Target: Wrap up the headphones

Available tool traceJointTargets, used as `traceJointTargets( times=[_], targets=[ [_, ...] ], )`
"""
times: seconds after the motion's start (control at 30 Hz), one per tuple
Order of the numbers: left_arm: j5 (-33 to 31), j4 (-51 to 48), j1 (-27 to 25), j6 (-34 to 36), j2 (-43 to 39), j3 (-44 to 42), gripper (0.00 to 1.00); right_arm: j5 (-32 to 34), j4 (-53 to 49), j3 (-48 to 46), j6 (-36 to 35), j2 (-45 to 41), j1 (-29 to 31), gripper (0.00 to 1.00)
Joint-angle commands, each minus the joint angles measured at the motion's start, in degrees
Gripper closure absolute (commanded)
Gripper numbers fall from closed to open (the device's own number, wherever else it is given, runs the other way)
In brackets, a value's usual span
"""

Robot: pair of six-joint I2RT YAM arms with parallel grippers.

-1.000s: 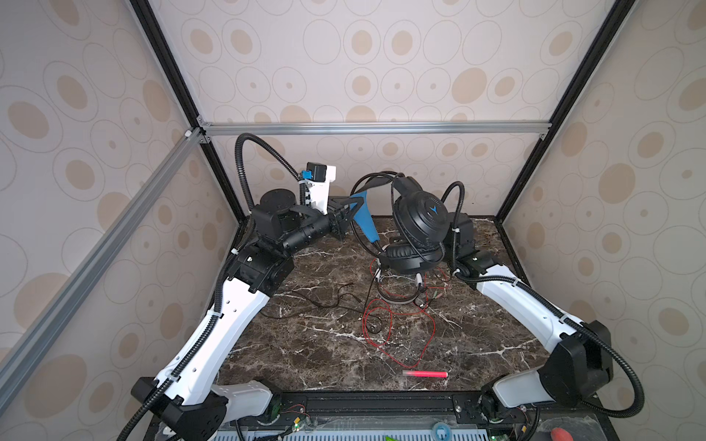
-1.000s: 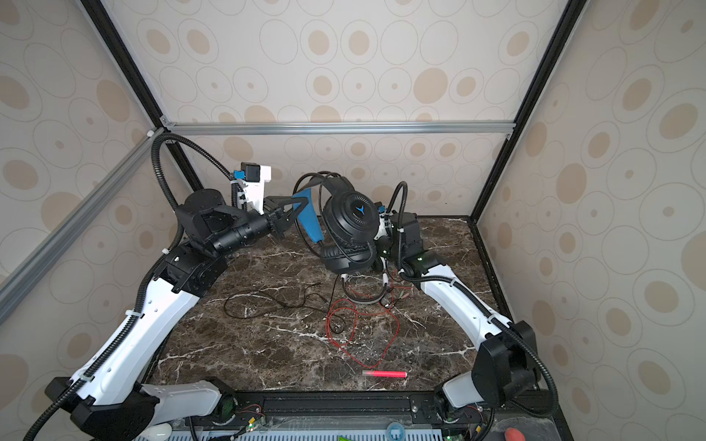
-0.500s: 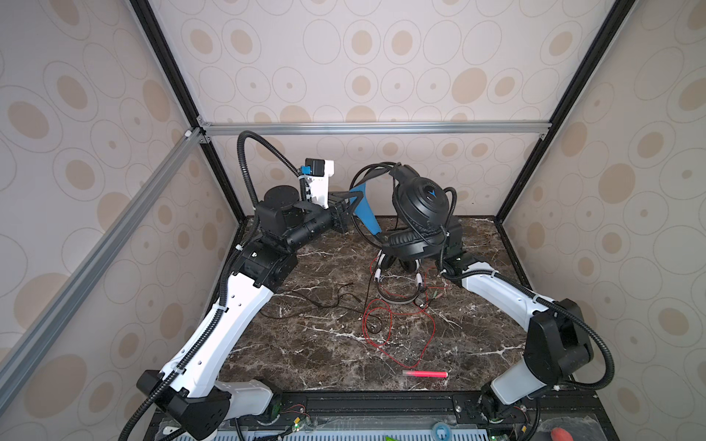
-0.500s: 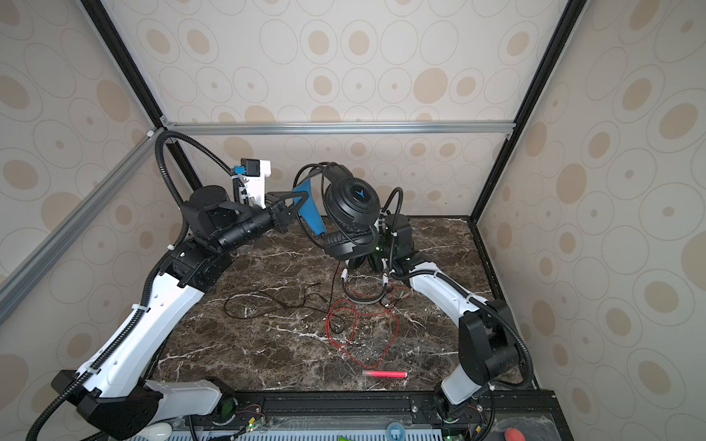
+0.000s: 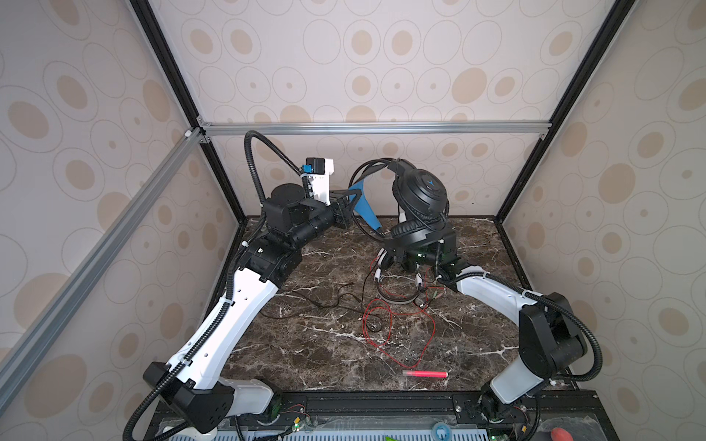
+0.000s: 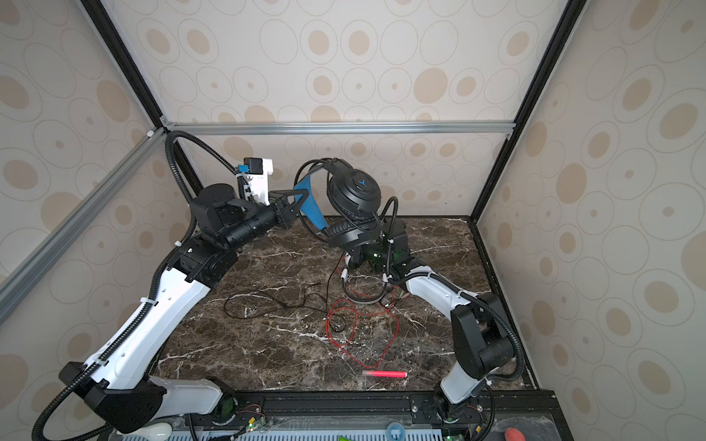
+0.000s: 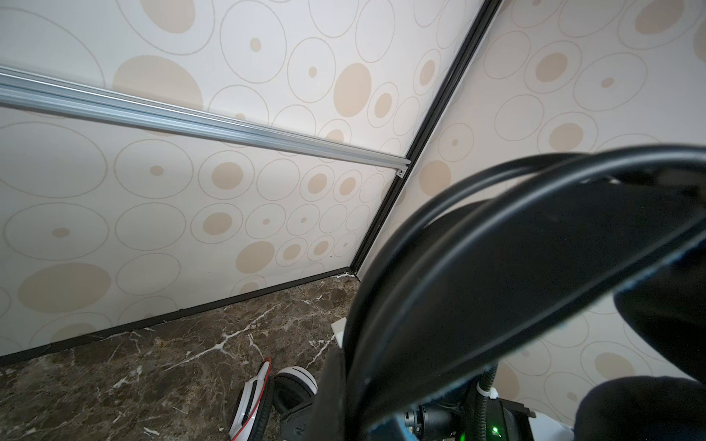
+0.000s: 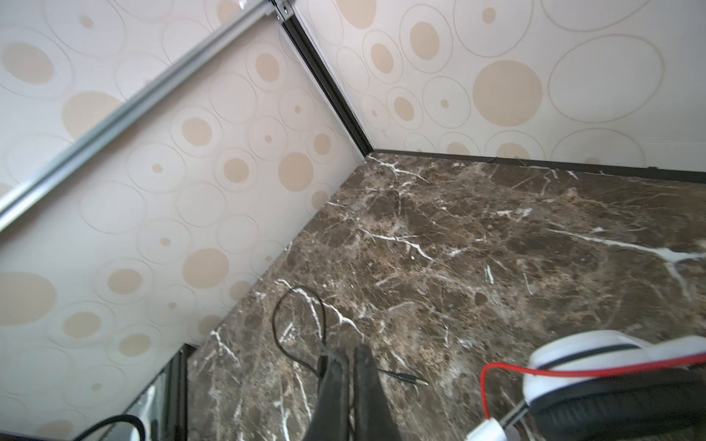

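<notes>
The black headphones [image 5: 420, 191] hang in the air at the back, one cup above the other. My left gripper [image 5: 353, 198] is shut on their blue headband [image 6: 309, 202]. Their black cable [image 5: 305, 301] trails down onto the marble. In the right wrist view my right gripper [image 8: 349, 353] is shut, with that black cable [image 8: 280, 343] running in at its fingertips and the plug [image 8: 410, 378] showing beyond them. In both top views this gripper is hidden under the lower black cup. The white headphones [image 8: 596, 351] lie on the table beside it, their red cable [image 5: 386, 324] looped in front.
A pink marker [image 5: 426, 374] lies near the table's front edge. Patterned walls with black corner posts [image 5: 527, 164] and an aluminium rail [image 5: 374, 128] close in the back and sides. The marble table [image 5: 324, 355] is dark brown with white veins.
My right gripper has gone from open to shut and the right arm has dropped lower under the black headphones. The left arm has carried the headphones slightly up and back.
</notes>
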Motion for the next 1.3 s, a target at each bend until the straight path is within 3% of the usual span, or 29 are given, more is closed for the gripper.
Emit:
traceJointTargets(
  times=[0.0, 0.2, 0.47, 0.8, 1.07, 1.27],
  targets=[
    [-4.08, 7.25, -0.17, -5.14, -0.31, 2.57, 1.00, 7.82, -11.62, -0.77, -7.30, -4.68, 2.86, 1.00],
    [-12.81, 11.40, 0.09, -9.10, -0.36, -0.66, 1.00, 20.43, -23.33, -4.19, -12.27, -12.71, 6.76, 1.00],
    [-20.31, 12.29, 0.19, -13.57, 1.89, -2.58, 1.00, 37.10, -38.56, -2.12, -18.76, -18.94, 14.22, 1.00],
    [-29.46, 11.46, 0.12, -19.20, 2.82, -8.24, 1.00, 49.73, -53.55, 5.34, -22.56, -20.93, 23.87, 1.00],
    [-35.34, 7.69, -0.16, -17.21, 2.85, -11.50, 1.00, 55.47, -63.50, 15.85, -24.76, -16.50, 29.74, 1.00],
    [-42.82, 3.53, -2.61, -8.72, 3.66, -12.65, 1.00, 58.53, -72.25, 28.01, -28.29, -10.41, 31.22, 1.00]
  ],
)
